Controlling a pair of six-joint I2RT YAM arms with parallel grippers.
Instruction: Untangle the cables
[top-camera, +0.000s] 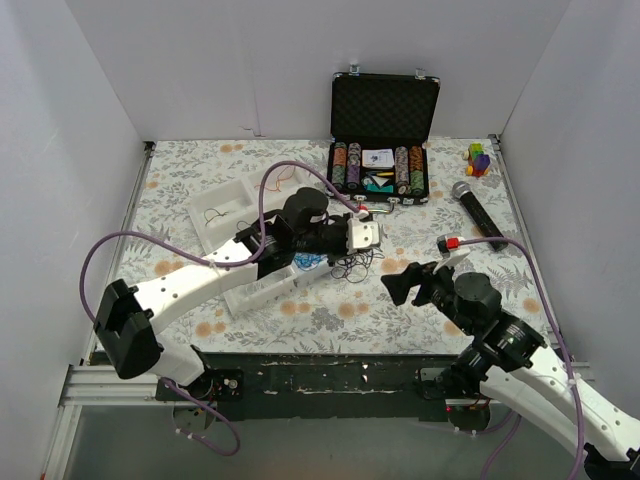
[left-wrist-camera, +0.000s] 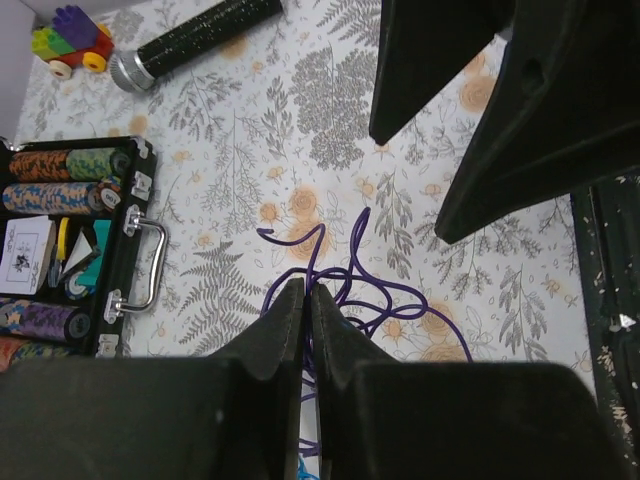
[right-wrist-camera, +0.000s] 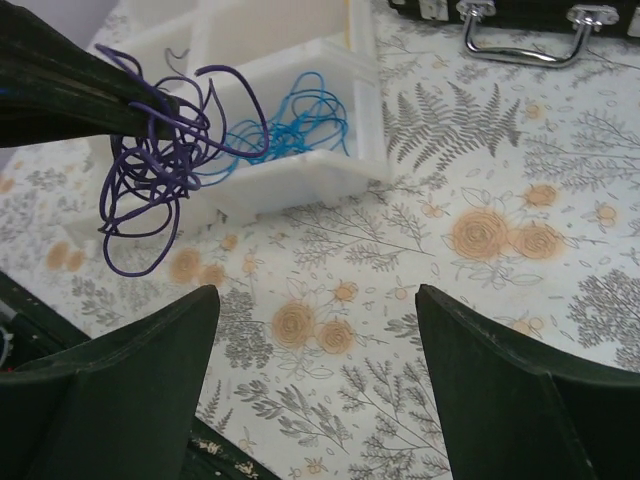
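A white divided tray (top-camera: 215, 215) lies on the left half of the flowered table (top-camera: 180, 170). A blue cable (right-wrist-camera: 290, 125) sits coiled in the compartment at its right-hand end. Just right of that end, the left gripper (left-wrist-camera: 308, 290) has its jaws pressed together with barely a gap, pinching a purple cable (right-wrist-camera: 150, 175). The cable hangs from the fingertips as a loose knot of loops in front of the tray wall. I cannot tell whether its lowest loop touches the cloth.

Right of the bundle and apart from it, the right gripper (right-wrist-camera: 315, 300) hovers above the table with its jaws spread wide and nothing between them.

At the back stands an open poker chip case (top-camera: 385, 105), with rows of chips and a deck of cards inside. To its right a black microphone (top-camera: 478, 210) lies on the cloth, and a small colourful toy (top-camera: 479, 160) sits near the far right corner.
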